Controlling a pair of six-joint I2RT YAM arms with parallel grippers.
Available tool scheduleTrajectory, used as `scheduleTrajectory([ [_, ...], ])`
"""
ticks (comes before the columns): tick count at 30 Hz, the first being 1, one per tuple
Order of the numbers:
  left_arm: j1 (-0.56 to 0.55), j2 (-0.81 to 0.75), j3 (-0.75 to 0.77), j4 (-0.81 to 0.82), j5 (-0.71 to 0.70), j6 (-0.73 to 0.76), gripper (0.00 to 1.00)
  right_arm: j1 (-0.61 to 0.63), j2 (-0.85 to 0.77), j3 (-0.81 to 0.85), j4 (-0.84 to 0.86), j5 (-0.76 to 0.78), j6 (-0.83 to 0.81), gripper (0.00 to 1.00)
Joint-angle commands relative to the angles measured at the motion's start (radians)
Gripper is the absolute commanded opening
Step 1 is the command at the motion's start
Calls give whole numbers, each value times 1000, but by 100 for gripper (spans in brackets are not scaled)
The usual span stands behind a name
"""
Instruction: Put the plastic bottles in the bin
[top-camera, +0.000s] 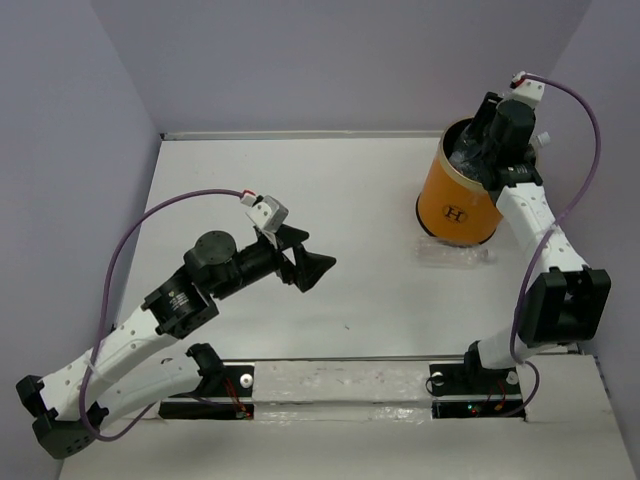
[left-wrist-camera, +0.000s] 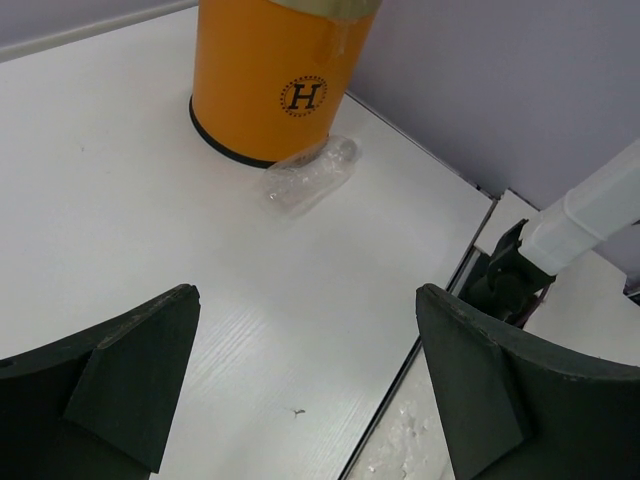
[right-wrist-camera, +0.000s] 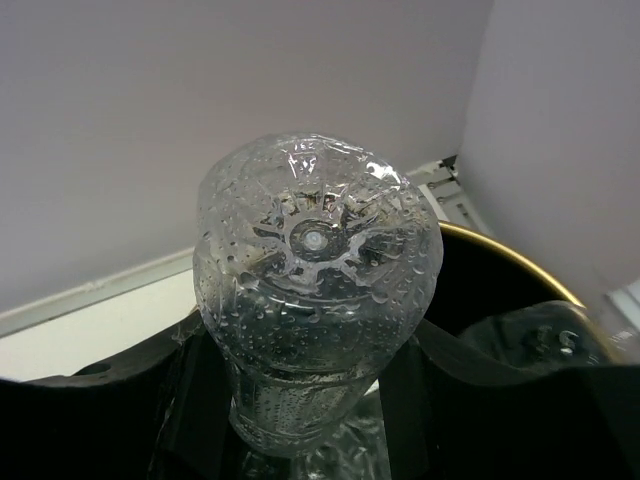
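Note:
The orange bin (top-camera: 455, 205) with the "H" logo stands at the table's far right; it also shows in the left wrist view (left-wrist-camera: 268, 80). My right gripper (top-camera: 480, 152) is over its mouth, shut on a clear plastic bottle (right-wrist-camera: 315, 290) held base-up, its dark fingers (right-wrist-camera: 190, 400) on both sides. The bin's gold rim (right-wrist-camera: 520, 262) lies just beyond it. Another clear bottle (top-camera: 455, 257) lies on its side on the table against the bin's base, also seen from the left wrist (left-wrist-camera: 312, 178). My left gripper (top-camera: 310, 262) is open and empty mid-table, left of the bin.
A clear plastic shape (right-wrist-camera: 545, 340) lies inside the bin's black interior. A white-capped thing (top-camera: 545, 137) shows behind the bin's far edge. Purple walls close the table at back and sides. The right arm's base (left-wrist-camera: 510, 280) stands at the near edge.

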Motion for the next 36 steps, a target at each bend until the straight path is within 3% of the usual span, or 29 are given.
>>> scheduleTrajectory([
  [1, 0, 6, -4, 39, 30, -2, 99, -15, 23, 81, 43, -54, 38, 22],
  [5, -2, 34, -4, 42, 35, -8, 99, -15, 54, 95, 44, -61, 32, 27],
  [7, -2, 46, -1, 43, 35, -13, 99, -15, 48, 80, 35, -38, 43, 42],
  [8, -2, 60, 1, 43, 35, -14, 99, -15, 45, 72, 25, -30, 45, 59],
  [10, -2, 74, 2, 48, 35, -22, 99, -15, 46, 64, 2, -16, 42, 76],
  [11, -2, 92, 4, 49, 35, -25, 99, -15, 57, 74, -27, -12, 37, 89],
  [14, -2, 144, 19, 49, 51, -36, 99, -24, 76, 138, -106, -7, 26, 98],
  [21, -16, 268, 65, 115, 72, -68, 99, -24, -58, 183, -146, -65, 43, 100],
  [26, -75, 464, 119, 227, 24, -8, 99, -24, -280, 25, -120, -258, 144, 99],
  [29, -150, 601, 172, 293, -39, 120, 99, -24, -433, -159, -63, -445, 236, 98],
  [32, -207, 754, 247, 351, -120, 304, 99, -24, -536, -302, 1, -536, 293, 96],
  [36, -234, 956, 405, 345, -180, 420, 99, -24, -691, -373, -26, -539, 287, 95],
])
